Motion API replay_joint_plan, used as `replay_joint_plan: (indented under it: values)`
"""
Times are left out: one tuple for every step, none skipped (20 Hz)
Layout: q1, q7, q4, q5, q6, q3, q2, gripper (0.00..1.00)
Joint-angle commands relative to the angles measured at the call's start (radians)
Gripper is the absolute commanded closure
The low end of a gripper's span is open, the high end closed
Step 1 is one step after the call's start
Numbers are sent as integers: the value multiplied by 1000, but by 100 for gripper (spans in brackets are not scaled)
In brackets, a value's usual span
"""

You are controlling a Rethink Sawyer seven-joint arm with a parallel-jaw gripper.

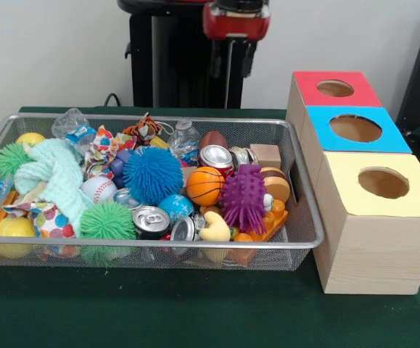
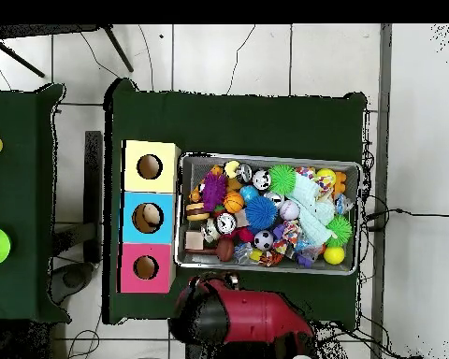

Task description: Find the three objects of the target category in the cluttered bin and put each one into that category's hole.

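pincer open; dotted cloth pieces (image 1: 46, 217) in the cluttered bin (image 1: 307, 239)

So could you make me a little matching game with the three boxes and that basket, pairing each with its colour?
Things:
1. largest box
2. middle box
3. box farthest from the camera in the front view
4. wire basket

Colours:
A. blue top
B. silver mesh
C. yellow top
D. red top

Pairs: 1-C, 2-A, 3-D, 4-B
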State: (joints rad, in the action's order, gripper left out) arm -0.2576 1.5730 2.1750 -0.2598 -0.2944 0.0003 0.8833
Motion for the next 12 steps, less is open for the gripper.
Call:
replay_joint_plan:
  values:
    - [-100, -89, -132, -136, -9, 102, -105, 0]
    - [-136, -103, -136, -152, 1, 127, -117, 0]
    - [-145, -110, -148, -172, -2, 134, -125, 0]
    - [-158, -140, -176, -200, -35, 137, -137, 0]
    - [-171, -151, -186, -217, -50, 146, -138, 0]
    - [-187, -173, -206, -240, -74, 155, -142, 0]
    - [-194, -177, -214, -254, -85, 163, -141, 0]
    - [-213, -195, -228, -274, -91, 179, -145, 0]
    - [-226, -203, -238, -285, -100, 192, -147, 0]
    - [-238, -211, -247, -296, -108, 206, -150, 0]
    - [-245, -210, -255, -308, -114, 216, -152, 0]
    - [-256, -228, -272, -324, -128, 232, -159, 0]
